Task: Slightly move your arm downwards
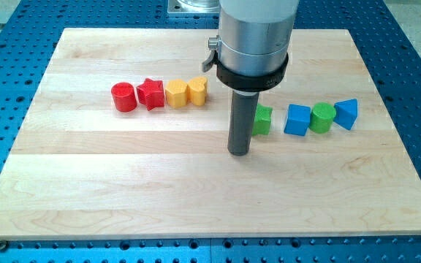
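My tip (239,153) rests on the wooden board (123,183) near the middle, just below and left of a green block (262,120) that the rod partly hides. To the view's right stand a blue cube (297,120), a green cylinder (322,117) and a blue triangular block (347,113) in a row. To the view's left stand a red cylinder (123,96), a red star (150,93), a yellow hexagon (176,93) and a yellow heart (196,91), touching in a row.
The board lies on a blue perforated table (415,88). The arm's grey metal body (256,36) rises above the rod at the view's top centre.
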`<action>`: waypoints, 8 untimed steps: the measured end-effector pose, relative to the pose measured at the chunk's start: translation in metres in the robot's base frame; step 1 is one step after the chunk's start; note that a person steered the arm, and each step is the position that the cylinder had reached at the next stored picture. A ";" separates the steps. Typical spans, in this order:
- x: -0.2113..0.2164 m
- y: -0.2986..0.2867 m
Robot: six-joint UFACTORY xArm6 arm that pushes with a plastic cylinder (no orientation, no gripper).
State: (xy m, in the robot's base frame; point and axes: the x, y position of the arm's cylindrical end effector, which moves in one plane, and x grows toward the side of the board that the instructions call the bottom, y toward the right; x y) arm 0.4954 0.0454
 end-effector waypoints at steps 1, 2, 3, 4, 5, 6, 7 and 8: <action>0.000 0.000; 0.000 0.000; 0.009 -0.005; 0.011 -0.019; 0.011 -0.019; 0.011 -0.019; 0.013 -0.019; 0.019 -0.019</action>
State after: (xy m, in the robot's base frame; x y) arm 0.5144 0.0259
